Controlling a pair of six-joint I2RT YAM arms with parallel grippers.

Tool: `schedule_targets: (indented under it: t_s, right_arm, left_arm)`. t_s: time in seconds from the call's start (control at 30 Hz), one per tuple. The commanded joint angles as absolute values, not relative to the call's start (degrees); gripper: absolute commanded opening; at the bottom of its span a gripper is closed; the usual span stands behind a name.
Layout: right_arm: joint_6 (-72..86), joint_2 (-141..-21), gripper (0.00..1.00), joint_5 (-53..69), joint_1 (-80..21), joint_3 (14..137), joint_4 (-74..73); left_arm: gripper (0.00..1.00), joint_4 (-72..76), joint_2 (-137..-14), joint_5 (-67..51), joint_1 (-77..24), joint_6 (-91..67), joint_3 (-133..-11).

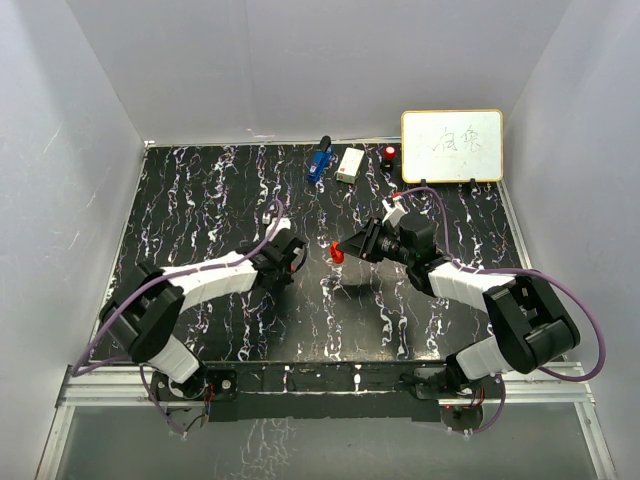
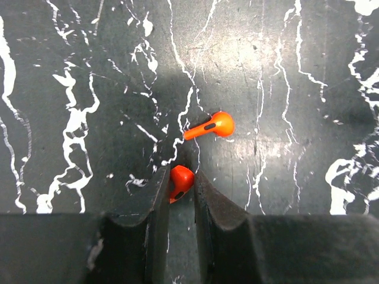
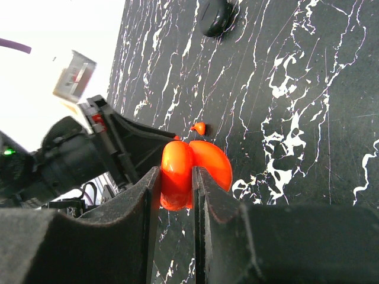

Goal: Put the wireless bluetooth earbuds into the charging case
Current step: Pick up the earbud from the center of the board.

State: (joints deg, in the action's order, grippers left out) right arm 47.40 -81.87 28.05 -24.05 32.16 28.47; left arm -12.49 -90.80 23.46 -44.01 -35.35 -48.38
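My left gripper (image 2: pixel 179 173) is shut on a small red earbud (image 2: pixel 182 179), down at the black marbled table. A second red earbud (image 2: pixel 210 126) with a black mark lies on the table just beyond its fingertips, apart from it, and also shows in the right wrist view (image 3: pixel 199 128). My right gripper (image 3: pixel 176 173) is shut on the red charging case (image 3: pixel 176 163), whose lid (image 3: pixel 214 161) stands open. It holds the case above the table, right of the left gripper (image 1: pixel 297 254). In the top view the case (image 1: pixel 338 252) sits at the right gripper's tip (image 1: pixel 350 249).
A black round disc (image 3: pixel 214 15) lies farther out on the table. At the back edge stand a white board with writing (image 1: pixel 452 145), a white box (image 1: pixel 350 164), a blue object (image 1: pixel 319 160) and a small red-and-black item (image 1: pixel 389 154). White walls enclose the table.
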Motion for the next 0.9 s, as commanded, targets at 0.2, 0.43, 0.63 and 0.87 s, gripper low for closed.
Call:
schedule_targets:
  t_s: [0.2,0.43,0.63,0.87]
  right_arm:
    - [47.4,-82.3,0.09,29.1,-24.4,32.8,32.6]
    - [51.5,-83.8,0.09,31.7,-24.4,33.5,35.6]
    - [55.6,-85.6,0.09,33.6,-24.3,33.8,39.4]
    - [62.9,-87.1,0.09,34.1,-24.3,32.3,48.1]
  left_arm:
    - [0.0,-9.8,-75.8,15.3,-44.3,-31.2,-50.4]
    - [0.0,9.6,-69.1,7.2,-44.3,-28.7,-44.8]
    - [0.0,21.5,-67.2,4.0,-44.3,-27.4,-41.3]
    - [0.0,33.0,-66.2,4.6,-44.3,-29.5,-37.2]
